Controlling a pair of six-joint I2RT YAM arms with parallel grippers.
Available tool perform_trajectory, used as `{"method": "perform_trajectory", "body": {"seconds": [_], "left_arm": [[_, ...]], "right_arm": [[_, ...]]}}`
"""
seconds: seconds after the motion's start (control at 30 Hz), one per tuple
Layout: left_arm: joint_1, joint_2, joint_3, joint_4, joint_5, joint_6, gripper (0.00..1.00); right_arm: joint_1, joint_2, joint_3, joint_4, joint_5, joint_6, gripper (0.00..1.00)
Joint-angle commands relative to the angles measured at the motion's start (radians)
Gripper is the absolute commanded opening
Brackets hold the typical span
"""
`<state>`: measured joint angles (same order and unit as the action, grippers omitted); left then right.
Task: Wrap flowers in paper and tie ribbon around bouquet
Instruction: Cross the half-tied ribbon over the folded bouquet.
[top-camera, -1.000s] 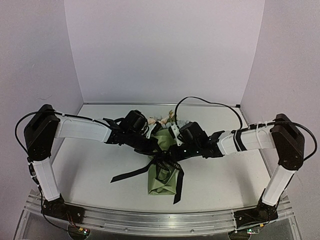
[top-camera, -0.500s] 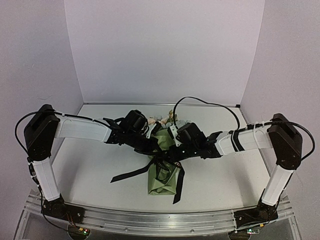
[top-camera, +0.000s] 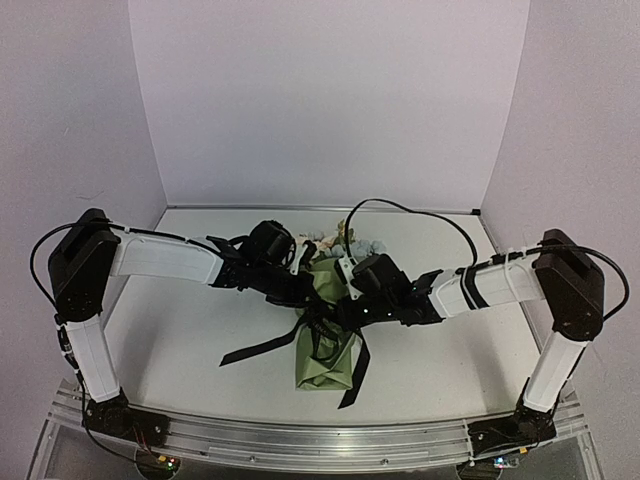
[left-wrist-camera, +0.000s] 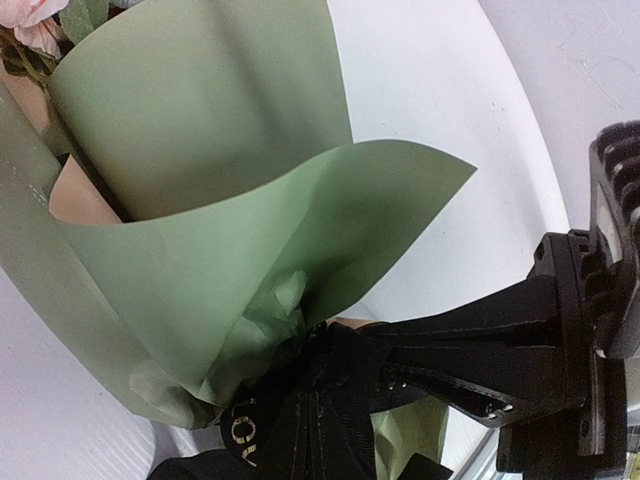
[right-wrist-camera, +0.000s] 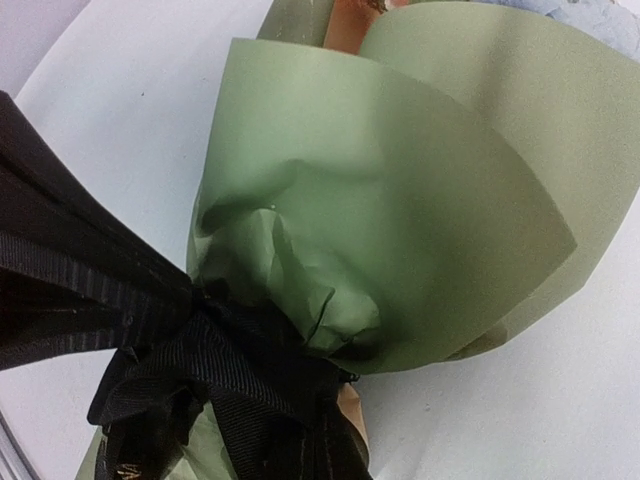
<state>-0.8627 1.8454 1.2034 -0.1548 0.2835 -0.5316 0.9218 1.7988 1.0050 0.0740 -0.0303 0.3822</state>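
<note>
Lying in the middle of the table (top-camera: 180, 330), the bouquet (top-camera: 322, 368) points its flowers (top-camera: 345, 240) toward the far wall and the narrow end of its green paper (right-wrist-camera: 400, 200) toward the near edge. The black ribbon (top-camera: 260, 347) is bunched in a knot around its waist, with tails trailing over the table to the left and toward the near edge. Both arms meet at that knot from opposite sides: the left jaws are closed tight on the ribbon there, and the right jaws, likewise fully closed, pinch the ribbon from the right, just beside the left ones.
</note>
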Motion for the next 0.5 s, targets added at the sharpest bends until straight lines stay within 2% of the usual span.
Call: {"method": "perform_trajectory", "body": {"seconds": [0.0, 0.47], "left_arm": [[0.010, -0.047, -0.012, 0.043, -0.037, -0.020, 0.02], [0.019, -0.091, -0.058, 0.097, -0.075, -0.053, 0.00]], "right_arm": [[0.006, -0.042, -0.030, 0.023, 0.038, 0.021, 0.00], [0.006, -0.057, -0.061, 0.028, 0.058, 0.037, 0.00]]}}
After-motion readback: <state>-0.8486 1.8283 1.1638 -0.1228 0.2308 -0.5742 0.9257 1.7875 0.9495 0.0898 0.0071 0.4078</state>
